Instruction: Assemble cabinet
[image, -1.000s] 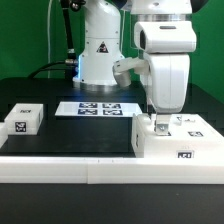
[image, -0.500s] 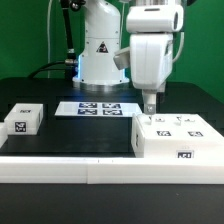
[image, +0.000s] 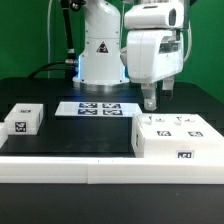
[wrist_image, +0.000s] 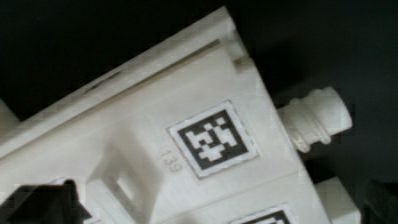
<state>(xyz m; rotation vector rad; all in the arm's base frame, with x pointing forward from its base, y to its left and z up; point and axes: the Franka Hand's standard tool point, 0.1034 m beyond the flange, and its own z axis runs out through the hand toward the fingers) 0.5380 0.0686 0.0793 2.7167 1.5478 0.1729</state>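
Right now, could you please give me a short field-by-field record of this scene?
cabinet: lies on the black table, at the exterior view's right, tags facing up
end effector: hovers just above the cabinet's end toward the exterior view's left; nothing visibly held; open
small tagged block: on the table, at the exterior view's left, apart from the cabinet
marker board: flat at centre, behind both

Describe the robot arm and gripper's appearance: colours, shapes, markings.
The arm is glossy white with rounded casings; a black triangular sticker marks its lower link. The gripper has a boxy white body and short silvery fingers. Black cables hang behind.
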